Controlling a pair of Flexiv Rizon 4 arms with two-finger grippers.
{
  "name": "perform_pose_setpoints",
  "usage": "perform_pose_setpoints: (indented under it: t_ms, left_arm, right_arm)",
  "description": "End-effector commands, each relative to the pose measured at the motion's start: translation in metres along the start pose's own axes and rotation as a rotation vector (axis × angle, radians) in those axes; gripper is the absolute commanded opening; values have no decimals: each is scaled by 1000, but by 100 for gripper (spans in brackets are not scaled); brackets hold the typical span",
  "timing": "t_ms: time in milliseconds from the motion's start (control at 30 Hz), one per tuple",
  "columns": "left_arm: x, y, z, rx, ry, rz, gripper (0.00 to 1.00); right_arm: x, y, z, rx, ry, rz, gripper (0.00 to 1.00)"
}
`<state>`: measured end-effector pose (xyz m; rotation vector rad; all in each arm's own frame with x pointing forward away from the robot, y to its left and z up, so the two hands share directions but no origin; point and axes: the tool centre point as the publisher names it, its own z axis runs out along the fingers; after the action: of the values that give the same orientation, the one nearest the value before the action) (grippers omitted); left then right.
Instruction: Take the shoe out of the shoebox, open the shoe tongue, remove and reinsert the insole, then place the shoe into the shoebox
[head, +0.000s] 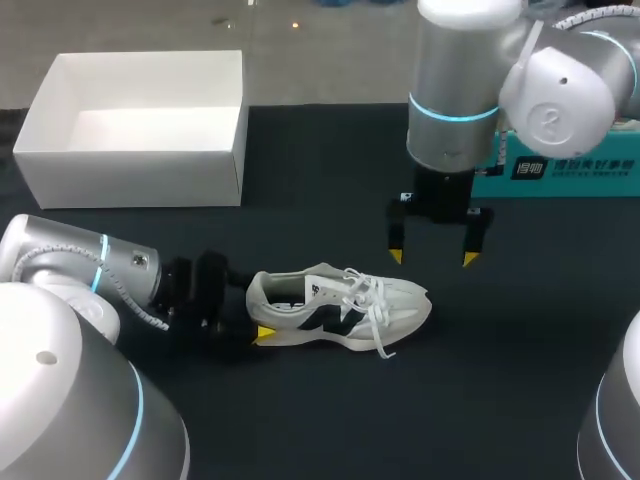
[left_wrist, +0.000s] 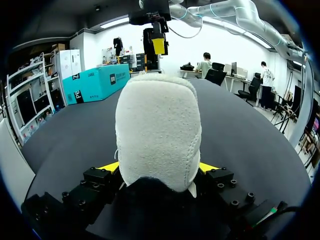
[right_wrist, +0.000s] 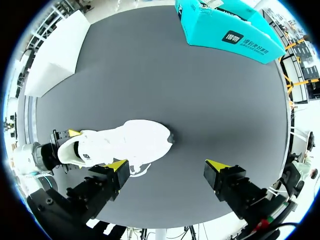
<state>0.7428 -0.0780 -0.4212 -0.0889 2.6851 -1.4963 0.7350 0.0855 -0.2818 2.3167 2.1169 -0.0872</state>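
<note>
The white mesh sneaker (head: 340, 305) stands on the black bench (head: 520, 350), near and right of the white cardboard shoebox (head: 130, 175). The left end effector (left_wrist: 159, 167) pinches its heel. The right end effector (head: 432, 258) hangs wide open and empty above. Descending off-centre could snag the laces or twist the heel loose.

Left wrist view: shoe (left_wrist: 157, 135) heel fills the middle and blocks its own toe, laces and tongue. The left gripper's pads show only as yellow slivers either side of the heel. Head view: that gripper's far fingertip is hidden behind the heel. Insole can't be made out in the dark shoe opening. Teal box (head: 570, 170) at the table's far right edge is partly behind the right arm (head: 470, 90) and cut off by the picture edge.
</note>
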Motion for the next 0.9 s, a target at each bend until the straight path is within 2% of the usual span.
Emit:
perform_pose_setpoints:
  t_ms: [33,467,533,633,700,900]
  left_arm:
    - [1,0,0,2,-2,1,0]
    - [1,0,0,2,-2,1,0]
    - [1,0,0,2,-2,1,0]
    - [1,0,0,2,-2,1,0]
    - [1,0,0,2,-2,1,0]
    - [1,0,0,2,-2,1,0]
  right_arm:
    - [17,2,4,12,-58,20,100]
    - [17,2,4,12,-58,20,100]
    - [37,6,6,20,-66,12,100]
    - [69,4,8,2,-141,21,100]
    - [88,-1,9,-7,-124,20,100]
    - [125,-20,9,-36,-92,-15,100]
